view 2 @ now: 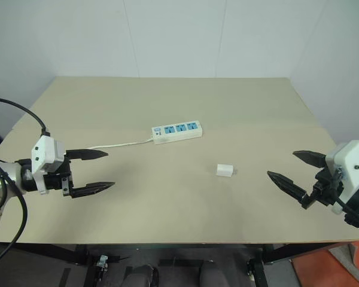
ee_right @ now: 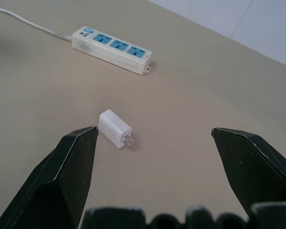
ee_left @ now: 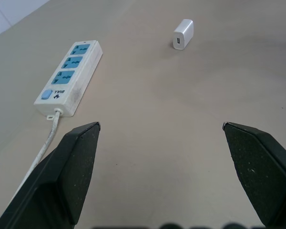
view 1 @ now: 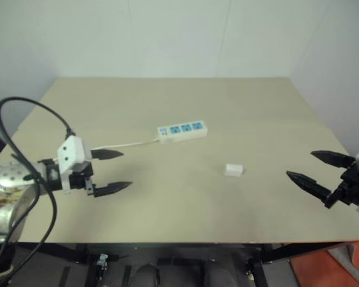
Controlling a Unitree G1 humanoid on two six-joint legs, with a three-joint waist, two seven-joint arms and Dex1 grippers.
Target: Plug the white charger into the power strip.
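The white charger point(view 2: 225, 170) lies on its side near the middle of the beige table, its prongs showing in the right wrist view point(ee_right: 115, 129). Beyond it and to the left lies the power strip point(view 2: 177, 131), three blue socket faces up, its thin cord point(view 2: 116, 144) running left. My left gripper point(view 2: 96, 171) hovers open over the table's left side, well short of the strip. My right gripper point(view 2: 290, 169) hovers open at the right, apart from the charger. Nothing sits between either pair of fingers. The left wrist view shows the strip point(ee_left: 70, 77) and the charger point(ee_left: 183, 34) ahead.
The table point(view 2: 245, 107) has white walls behind and to its right. A thick black cable point(view 1: 24, 119) loops over my left arm. Its front edge point(view 2: 179, 243) runs just below both grippers.
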